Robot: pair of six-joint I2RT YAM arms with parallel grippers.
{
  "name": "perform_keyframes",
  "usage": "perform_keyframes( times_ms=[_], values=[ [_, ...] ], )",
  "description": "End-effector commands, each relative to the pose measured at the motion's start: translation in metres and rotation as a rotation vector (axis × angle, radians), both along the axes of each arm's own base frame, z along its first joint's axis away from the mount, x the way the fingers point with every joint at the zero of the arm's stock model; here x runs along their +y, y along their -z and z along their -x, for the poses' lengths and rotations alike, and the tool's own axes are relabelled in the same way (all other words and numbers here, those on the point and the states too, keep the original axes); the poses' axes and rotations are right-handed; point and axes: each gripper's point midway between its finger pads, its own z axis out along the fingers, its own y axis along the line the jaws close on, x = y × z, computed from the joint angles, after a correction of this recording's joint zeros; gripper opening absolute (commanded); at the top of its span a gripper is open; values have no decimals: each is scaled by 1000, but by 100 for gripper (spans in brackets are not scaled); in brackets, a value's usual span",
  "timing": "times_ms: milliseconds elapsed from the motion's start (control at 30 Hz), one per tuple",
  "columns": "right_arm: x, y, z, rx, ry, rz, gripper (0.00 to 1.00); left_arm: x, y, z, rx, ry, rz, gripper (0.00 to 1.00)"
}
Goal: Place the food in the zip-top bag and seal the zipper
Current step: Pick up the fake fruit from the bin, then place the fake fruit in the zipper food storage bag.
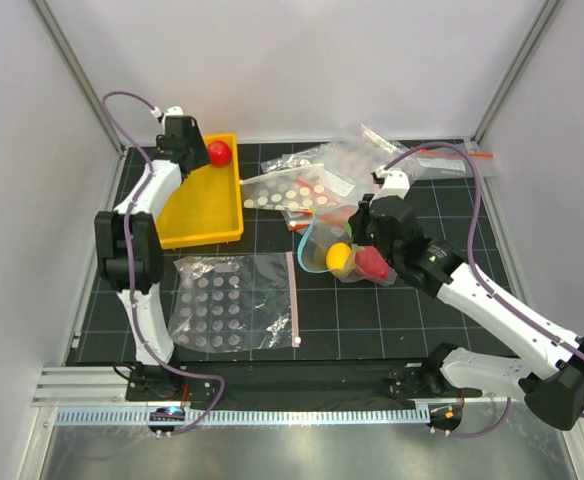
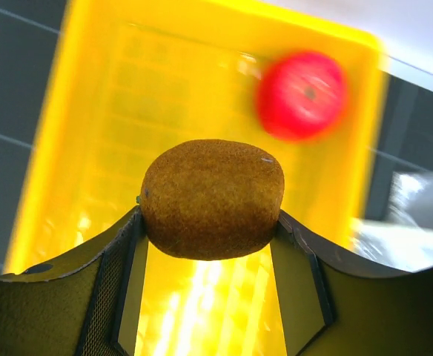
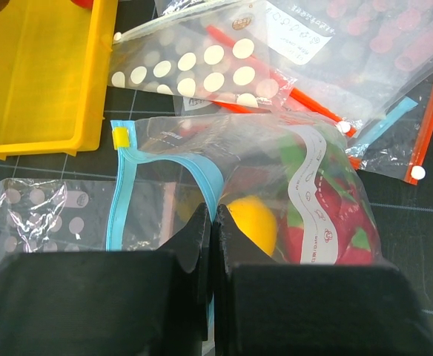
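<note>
Kiwi (image 2: pixel 212 199) sat clamped in left gripper (image 2: pixel 210 226) over far-left bin (image 2: pixel 90 119); right gripper (image 3: pixel 210 222) pinched bag (image 3: pixel 261 144) edge, lemon (image 3: pixel 252 222) inside.

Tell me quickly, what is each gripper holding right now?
Left gripper: closed on the kiwi.
Right gripper: shut, pinching the bag.

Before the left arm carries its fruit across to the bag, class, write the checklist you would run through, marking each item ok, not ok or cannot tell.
1. Is the kiwi held in the left gripper: ok.
2. Is the right gripper shut on the zip-top bag edge: ok.
3. Are the zipper strips parted, mouth open: ok.
4. Are the lemon and pink-red fruit inside the bag: ok.
5. Is the red ball bagged: not ok, it lies in the yellow bin.
6. Is the mouth wide enough for the kiwi: cannot tell.
</note>
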Motion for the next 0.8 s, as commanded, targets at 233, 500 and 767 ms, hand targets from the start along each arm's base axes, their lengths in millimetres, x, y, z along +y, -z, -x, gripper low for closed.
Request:
perform_keyframes(
  times_ms=[233,500,767],
  values=[
    [5,-15,-10,-65,6,-22,1,-182,-69,111,-148,284,443,10],
    [4,-13,-11,-59,10,-2,1,-272,-113,216,-293,603,433,11],
    [0,-27,-3,-97,3,-48,1,-320,-151,294,-434,846,418,13]
  ],
)
